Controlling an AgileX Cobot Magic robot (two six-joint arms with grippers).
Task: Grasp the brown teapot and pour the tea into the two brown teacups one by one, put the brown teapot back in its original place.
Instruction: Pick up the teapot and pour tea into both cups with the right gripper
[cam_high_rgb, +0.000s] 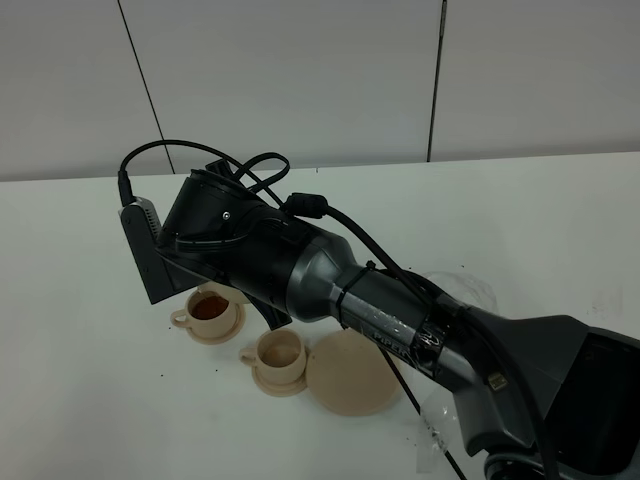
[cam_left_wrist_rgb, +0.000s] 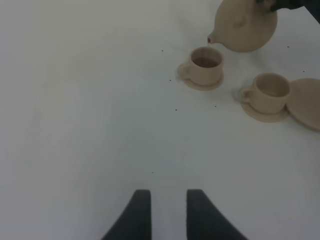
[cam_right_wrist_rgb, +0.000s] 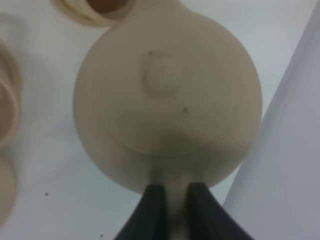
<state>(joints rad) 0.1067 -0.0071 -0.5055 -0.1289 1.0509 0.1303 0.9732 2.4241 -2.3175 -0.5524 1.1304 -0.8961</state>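
Note:
The brown teapot (cam_right_wrist_rgb: 167, 95) hangs from my right gripper (cam_right_wrist_rgb: 170, 212), which is shut on its loop handle. In the left wrist view the teapot (cam_left_wrist_rgb: 247, 25) is tilted, its spout just above the first teacup (cam_left_wrist_rgb: 205, 65). That teacup (cam_high_rgb: 210, 310) holds reddish tea and stands on its small saucer. The second teacup (cam_high_rgb: 280, 352) (cam_left_wrist_rgb: 270, 92) stands on its saucer beside it and looks empty. The wide round saucer (cam_high_rgb: 352, 372) (cam_left_wrist_rgb: 307, 102) lies bare next to the second cup. In the high view my right arm hides the teapot. My left gripper (cam_left_wrist_rgb: 167, 215) is open and empty over bare table.
The white table (cam_high_rgb: 80, 390) ends at a grey panelled wall behind. A clear plastic item (cam_high_rgb: 468, 290) lies behind my right arm. My right arm (cam_high_rgb: 380, 310) reaches across the middle above the wide saucer. Small dark specks dot the table near the cups.

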